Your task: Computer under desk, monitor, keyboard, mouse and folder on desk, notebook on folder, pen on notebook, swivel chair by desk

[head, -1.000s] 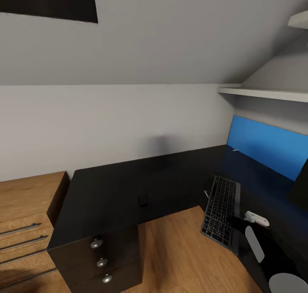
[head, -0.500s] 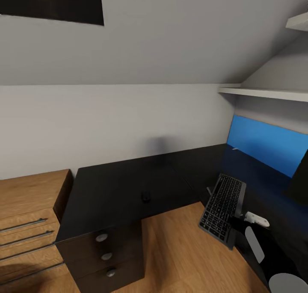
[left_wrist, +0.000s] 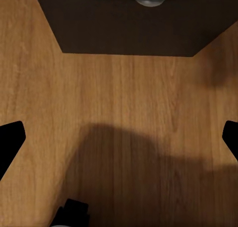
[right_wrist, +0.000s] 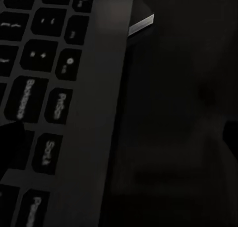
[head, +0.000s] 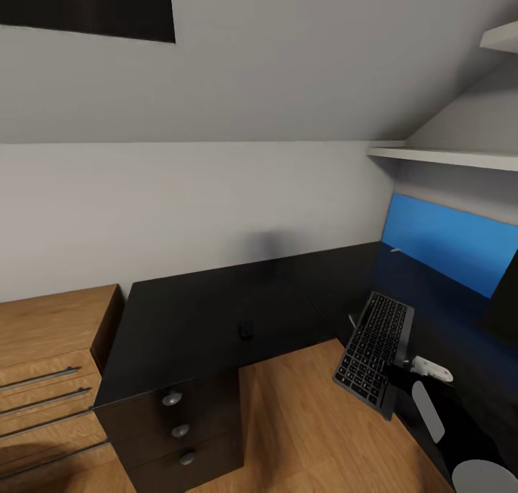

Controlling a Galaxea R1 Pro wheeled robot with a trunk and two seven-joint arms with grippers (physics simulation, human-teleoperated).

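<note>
One drawer unit (head: 176, 428) sat at 7 o'clock under the desk (head: 194, 313), mouse (head: 246, 329) at centre. At 4 o'clock the keyboard (head: 375, 349) overhung the desk edge, right gripper (head: 403, 369) at its rim, grip state unclear. Left gripper (left_wrist: 119, 137) was spread over floor (left_wrist: 119, 113); keyboard step looked underway, next needing it pushed fully onto the desk.

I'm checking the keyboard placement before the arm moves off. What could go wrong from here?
1. The keyboard lies skewed, its near corner hanging past the desk edge over the floor. A nudge could tip it off.
2. The right gripper looks open right over the keys, so pulling away could drag it.
3. The mouse sits far off, dark on black.
</note>
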